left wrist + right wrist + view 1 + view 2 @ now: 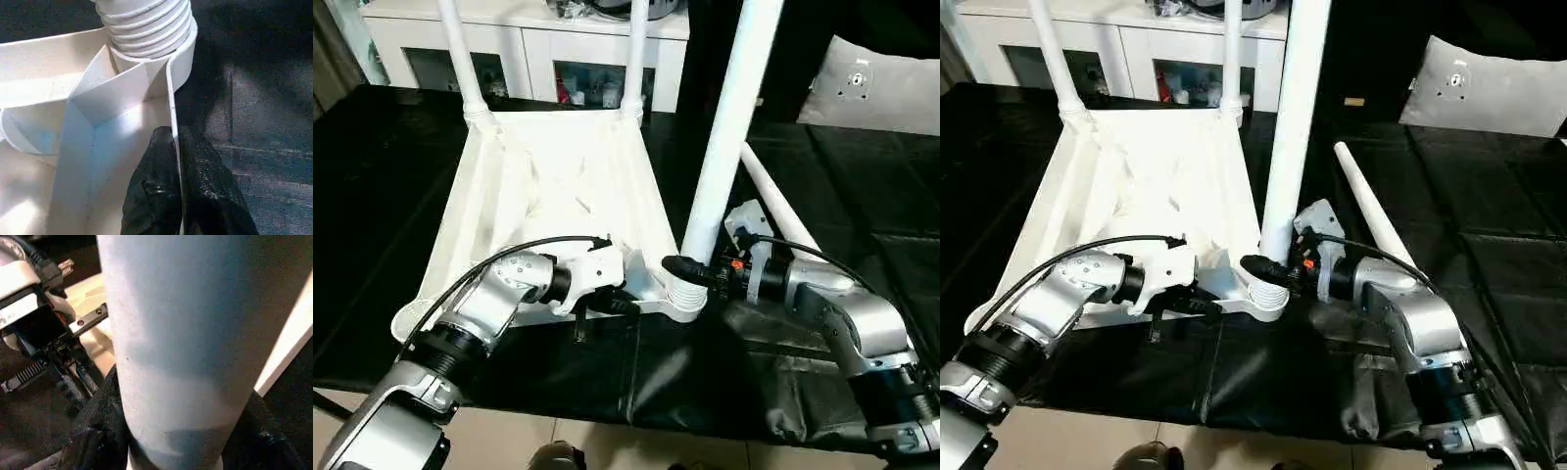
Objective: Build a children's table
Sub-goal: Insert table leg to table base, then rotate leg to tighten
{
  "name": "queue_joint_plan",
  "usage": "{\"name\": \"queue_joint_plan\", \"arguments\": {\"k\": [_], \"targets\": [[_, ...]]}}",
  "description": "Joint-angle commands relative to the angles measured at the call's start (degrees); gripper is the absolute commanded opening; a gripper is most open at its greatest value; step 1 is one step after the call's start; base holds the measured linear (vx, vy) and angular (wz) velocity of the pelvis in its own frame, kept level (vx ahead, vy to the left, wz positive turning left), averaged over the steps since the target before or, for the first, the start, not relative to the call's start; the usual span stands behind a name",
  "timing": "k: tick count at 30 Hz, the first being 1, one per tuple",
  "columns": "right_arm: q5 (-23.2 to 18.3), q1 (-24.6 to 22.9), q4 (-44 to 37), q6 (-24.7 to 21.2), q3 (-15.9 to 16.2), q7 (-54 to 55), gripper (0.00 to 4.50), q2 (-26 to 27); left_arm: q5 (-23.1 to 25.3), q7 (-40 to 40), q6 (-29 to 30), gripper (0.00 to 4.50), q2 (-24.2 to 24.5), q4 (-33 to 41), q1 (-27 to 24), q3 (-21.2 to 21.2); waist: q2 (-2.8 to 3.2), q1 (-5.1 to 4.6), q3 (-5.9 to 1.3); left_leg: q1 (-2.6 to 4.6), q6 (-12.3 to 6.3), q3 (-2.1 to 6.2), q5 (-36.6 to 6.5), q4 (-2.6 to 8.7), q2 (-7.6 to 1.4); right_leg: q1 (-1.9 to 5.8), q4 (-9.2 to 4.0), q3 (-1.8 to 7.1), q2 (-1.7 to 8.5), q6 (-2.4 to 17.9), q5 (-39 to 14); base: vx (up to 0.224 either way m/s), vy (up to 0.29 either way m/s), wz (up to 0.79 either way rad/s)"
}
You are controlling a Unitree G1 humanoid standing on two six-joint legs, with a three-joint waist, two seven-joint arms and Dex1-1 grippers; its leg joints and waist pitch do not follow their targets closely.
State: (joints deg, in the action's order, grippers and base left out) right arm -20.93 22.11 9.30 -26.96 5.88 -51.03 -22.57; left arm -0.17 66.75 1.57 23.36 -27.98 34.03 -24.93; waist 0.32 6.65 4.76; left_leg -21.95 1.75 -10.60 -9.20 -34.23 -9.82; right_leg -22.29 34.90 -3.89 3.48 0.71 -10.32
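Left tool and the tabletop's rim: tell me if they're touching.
Touching. The left wrist view shows the left tool with its two black fingers pinched on the thin white rim of the tabletop, one each side.

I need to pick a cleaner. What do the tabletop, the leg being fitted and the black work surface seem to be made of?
Tabletop: likely moulded white plastic, slightly glossy, thin ribs. Leg: smooth matte white tube, probably plastic. Work surface: black sheet, creased and shiny, possibly vinyl or fabric.

Both forearms were silver metal cylinders with black ribbed joint rings. A black cable curved over the left forearm to a white wrist housing. The right gripper had black fingers and small orange connectors behind them.
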Motion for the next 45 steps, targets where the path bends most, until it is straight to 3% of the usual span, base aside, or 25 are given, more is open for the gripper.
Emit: {"name": "queue_joint_plan", "arguments": {"k": [1,8,13,14,17,19,21,23,24,27,28,29,32,36,39,43,44,45], "targets": [[1.1,-2.4,3.0,-1.3,0.5,0.0,1.91,-0.4,0.2,1.5,-1.9,0.0,-0.6,0.4,1.3,-0.1,0.25,-0.49,-3.51,2.21,2.1,2.17,-22.5,4.81,-3.97,0.98,-5.9,3.31,6.08,9.0,-26.3,0.0,0.0,0.0],[-1.7,-8.2,2.9,3.4,-3.7,1.3,1.91,2.2,-0.2,-0.3,-1.7,0.0,-1.8,-0.9,1.8,1.2,0.86,-0.25,-3.23,2.39,2.4,2.42,-25.6,5.02,-4.01,0.78,-6.34,3.28,6.3,8.8,-28.5,0.0,0.0,0.0],[-1.8,-11.9,0.3,6.3,-4.2,2.7,1.91,3.7,-0.4,-0.9,-1.6,0.0,-2.2,-1.2,1.8,1.7,1.0,-0.26,-3.1,2.47,2.27,2.61,-26.5,5.26,-4.0,0.61,-6.73,3.25,6.28,7.6,-31.1,0.0,0.0,0.0],[-0.9,-13.0,0.1,7.9,-3.8,3.0,1.91,3.8,-0.5,-1.1,-1.4,0.0,-2.5,-1.2,1.7,1.8,1.46,-0.29,-3.05,2.37,2.29,2.71,-26.7,5.38,-4.03,0.67,-6.66,3.21,6.31,7.6,-30.9,0.0,0.0,0.0],[1.1,-13.5,0.9,9.9,-2.8,3.5,1.91,3.5,-0.4,-1.0,-1.4,0.0,-2.5,-1.0,1.5,1.7,1.3,-0.33,-3.21,2.34,1.95,2.53,-25.5,5.63,-4.1,0.82,-6.73,3.27,6.22,8.2,-28.0,0.0,0.0,0.0],[4.8,-13.2,1.2,11.5,-0.5,3.8,1.91,1.8,0.1,-0.5,-1.7,0.0,-2.2,-0.9,1.4,1.3,1.57,-0.53,-2.95,2.28,2.07,2.55,-26.3,5.77,-4.07,0.68,-6.73,3.29,6.15,8.4,-27.9,0.0,0.0,0.0],[6.9,-12.8,1.2,12.0,1.2,3.7,1.91,0.5,0.7,-0.2,-2.2,0.0,-1.9,-1.0,1.4,0.9,1.44,-0.86,-2.63,2.23,2.38,2.63,-27.5,5.9,-3.98,0.66,-6.83,3.27,6.07,7.9,-29.4,0.0,0.0,0.0],[8.0,-12.3,1.4,12.0,2.5,3.2,1.91,-0.3,1.2,0.1,-2.7,0.0,-1.6,-1.1,1.6,0.5,1.38,-0.96,-2.33,2.65,2.22,2.7,-28.9,5.75,-3.86,0.29,-7.46,3.37,6.36,6.6,-34.0,0.0,0.0,0.0],[9.0,-11.1,2.3,11.7,4.1,1.9,1.91,-1.2,1.6,0.6,-3.1,0.0,-1.3,-1.2,1.7,0.2,1.06,-1.19,-1.81,2.59,2.01,2.85,-29.5,5.81,-3.74,0.14,-7.84,3.26,6.46,5.7,-36.8,0.0,0.0,0.0],[9.5,-9.8,3.1,10.9,5.5,0.4,1.91,-1.9,1.7,1.2,-3.2,0.0,-1.0,-0.8,1.7,-0.1,1.23,-1.57,-1.34,3.35,2.3,3.13,-32.6,5.8,-3.67,-0.37,-8.7,2.91,6.39,4.0,-41.1,0.0,0.0,0.0],[10.0,-9.0,3.7,10.6,6.4,-0.7,1.91,-2.4,1.8,1.7,-3.4,0.0,-0.7,-0.7,1.8,-0.2,0.98,-1.86,-1.1,3.65,2.19,3.19,-33.2,6.0,-3.51,-0.21,-9.03,2.64,6.33,3.5,-41.4,0.0,0.0,0.0],[10.4,-8.4,4.2,10.4,7.4,-1.7,1.91,-2.9,1.9,2.2,-3.6,0.0,-0.4,-0.7,2.0,-0.3,0.96,-1.95,-0.86,3.35,2.17,3.47,-33.4,6.46,-3.57,0.05,-8.87,2.6,6.17,3.6,-40.3,0.0,0.0,0.0],[10.5,-8.0,4.1,9.4,8.9,-3.2,1.91,-3.6,2.0,2.9,-3.8,0.0,0.0,-0.6,2.4,-0.5,0.82,-2.12,-0.54,3.33,2.04,3.32,-33.2,6.99,-3.86,-0.04,-8.53,3.21,6.11,5.0,-36.1,0.0,0.0,0.0],[9.8,-8.7,3.1,8.5,9.2,-3.5,1.91,-3.4,2.0,3.4,-4.0,0.0,0.3,-1.1,3.3,-0.2,0.69,-2.06,0.3,3.14,1.6,3.3,-32.4,7.35,-3.91,-0.23,-8.55,3.76,6.52,5.5,-36.6,0.0,0.0,0.0],[9.7,-8.6,3.2,8.4,9.5,-3.5,1.91,-3.0,2.0,3.7,-4.4,0.0,0.4,-2.3,4.2,0.1,0.46,-2.11,0.4,2.9,1.45,3.35,-31.4,7.5,-3.98,0.01,-8.49,3.77,6.57,5.6,-36.6,0.0,0.0,0.0],[9.7,-8.0,3.5,8.4,10.0,-3.1,1.91,-2.2,1.9,4.2,-4.8,0.0,0.8,-4.1,5.6,0.8,0.86,-2.26,0.98,2.9,2.2,3.62,-33.3,7.85,-4.14,-0.12,-8.48,3.76,6.53,5.9,-36.9,0.0,0.0,0.0],[9.8,-7.7,3.7,8.4,9.8,-2.3,1.91,-1.7,1.6,4.1,-4.2,0.0,1.1,-4.0,5.5,1.3,1.2,-2.27,0.93,3.11,2.48,3.66,-34.2,7.79,-4.12,-0.23,-8.52,3.78,6.63,6.0,-37.5,0.0,0.0,0.0],[9.8,-7.7,3.7,8.4,9.8,-2.3,1.91,-1.7,1.6,4.1,-4.2,0.0,1.1,-4.0,5.5,1.3,1.03,-2.39,1.09,3.15,2.6,3.65,-34.8,7.85,-4.14,-0.36,-8.67,3.77,6.63,6.0,-38.1,0.0,0.0,0.0]]}}
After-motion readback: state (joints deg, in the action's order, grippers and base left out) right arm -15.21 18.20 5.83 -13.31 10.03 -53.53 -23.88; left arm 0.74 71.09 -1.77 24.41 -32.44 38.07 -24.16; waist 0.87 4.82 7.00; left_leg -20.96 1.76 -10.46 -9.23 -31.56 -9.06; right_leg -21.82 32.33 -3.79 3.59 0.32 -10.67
